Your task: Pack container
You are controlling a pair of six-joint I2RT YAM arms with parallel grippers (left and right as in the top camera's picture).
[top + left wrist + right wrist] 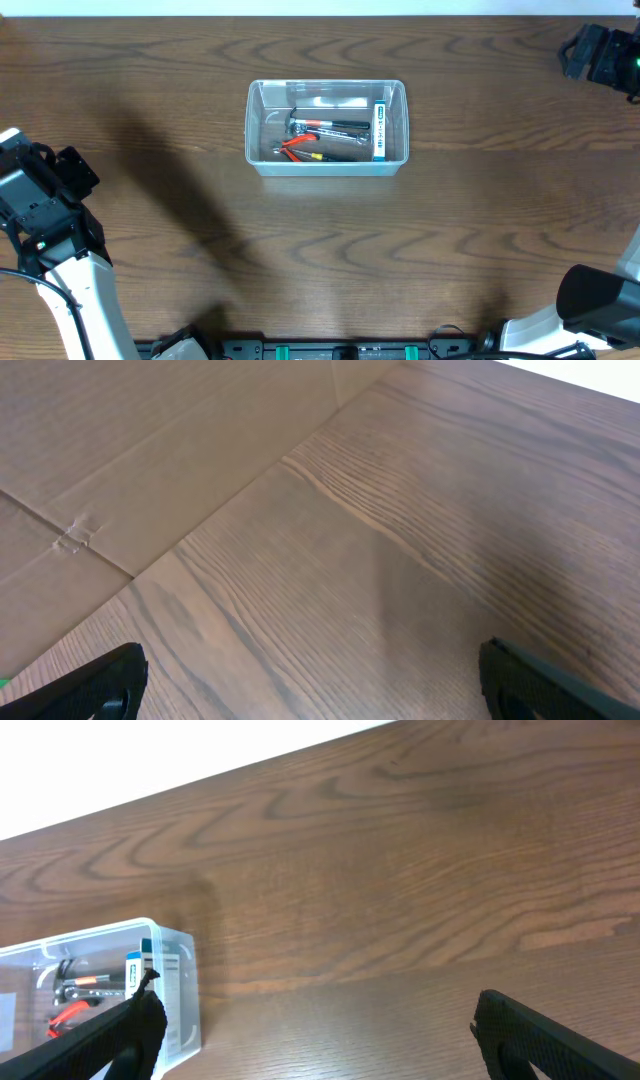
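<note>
The left gripper [310,665] is spread wide. Its 2 black fingers [110,685] sit at the bottom corners of the wrist view, with only bare table [420,540] between them, and they hold and touch nothing. The right gripper [318,1010] is just as wide apart. Its 2 dark fingers [535,1035] frame bare wood, and it also grips nothing.

From overhead, the left arm [45,215] stands at the table's left edge, with white links and a black wrist. Its camera looks down at a slant onto the wood and a flat brown cardboard sheet [150,450] with a crease. The right arm [600,55] is at the far right corner, well apart from the container [258,128], and its wrist camera looks across the table toward it.

The container stands upright near the middle of the table, toward the far side, touched by neither gripper. It is clear plastic, rectangular, with rounded corners and a thick rim. Inside it, a blue-and-white box [380,130] lies along the right wall. Beside the box are red-handled pliers [293,149], a black-and-red-handled tool [330,125] and a silvery wrench [340,141]. How they overlap is too small to tell.

The table is dark brown with a strong wavy grain.
</note>
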